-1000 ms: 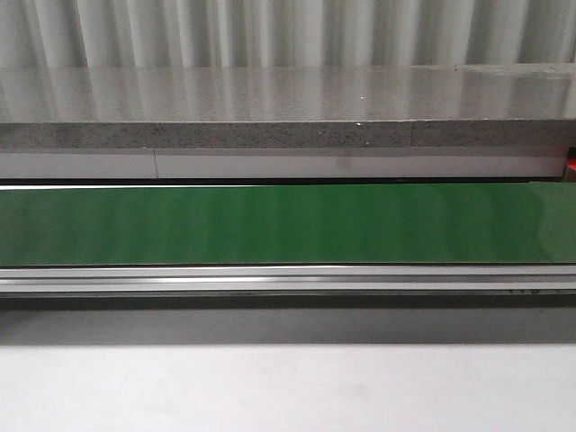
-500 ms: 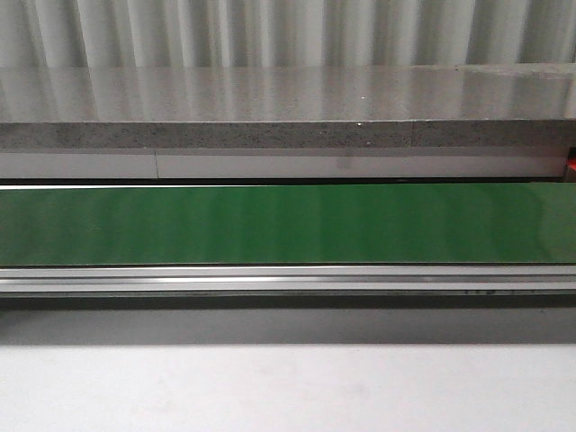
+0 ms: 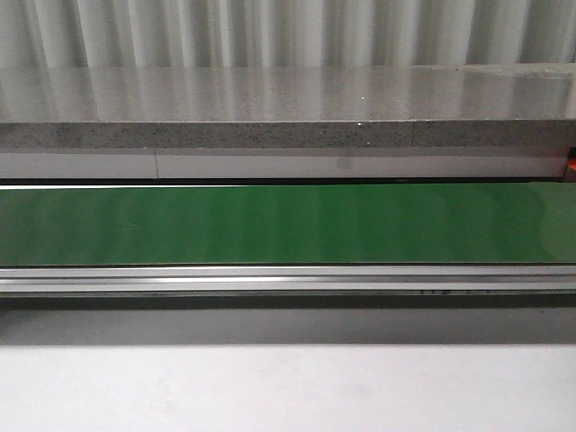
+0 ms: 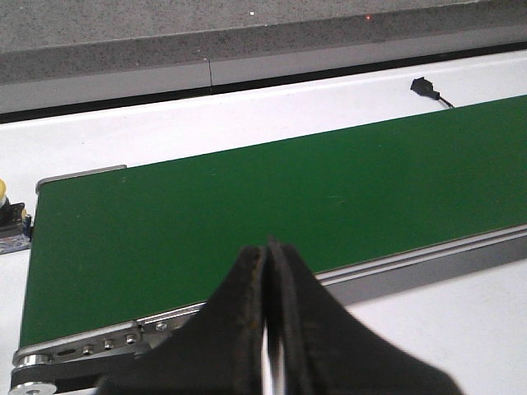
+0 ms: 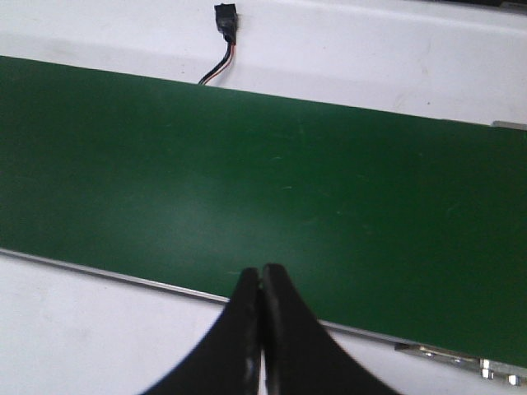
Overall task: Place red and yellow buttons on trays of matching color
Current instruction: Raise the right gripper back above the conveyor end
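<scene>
Left gripper [image 4: 265,271] pressed closed on nothing, poised over the near edge of the green conveyor belt [image 3: 288,225]. Right gripper [image 5: 262,288] likewise closed and empty above the belt. Only a sliver of a yellow button [image 4: 2,191] visible, beside the belt's end.

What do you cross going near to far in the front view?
Plain white tabletop → silver aluminium conveyor rail → green conveyor belt → white strip of table → grey speckled stone ledge → pale corrugated wall.
</scene>
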Controlling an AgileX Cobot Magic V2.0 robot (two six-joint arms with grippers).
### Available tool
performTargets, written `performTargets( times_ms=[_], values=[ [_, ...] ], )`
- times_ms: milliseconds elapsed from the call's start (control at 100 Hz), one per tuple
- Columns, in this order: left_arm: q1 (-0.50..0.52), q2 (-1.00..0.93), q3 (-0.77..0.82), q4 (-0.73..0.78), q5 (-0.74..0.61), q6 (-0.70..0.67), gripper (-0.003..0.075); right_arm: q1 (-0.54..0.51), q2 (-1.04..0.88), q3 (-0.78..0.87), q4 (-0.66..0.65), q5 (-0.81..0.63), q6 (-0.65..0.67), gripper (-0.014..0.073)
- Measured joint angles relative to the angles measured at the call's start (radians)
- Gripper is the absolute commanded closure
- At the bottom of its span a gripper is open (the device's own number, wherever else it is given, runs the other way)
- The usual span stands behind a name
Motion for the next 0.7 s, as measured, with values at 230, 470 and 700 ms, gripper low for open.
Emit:
performTargets(
  times_ms=[230,470,700],
  values=[
    [0.0,0.0,0.0,0.0,0.0,0.0,0.074,0.001,-0.21,0.157,0.0,-0.039,-0.018,0.0659],
    [0.0,0.0,0.0,0.0,0.0,0.0,0.074,0.001,-0.447,0.295,0.0,-0.041,-0.028,0.0659],
    [0.0,0.0,0.0,0.0,0.0,0.0,0.074,0.001,-0.613,0.366,0.0,-0.029,-0.028,0.0659]
  ],
)
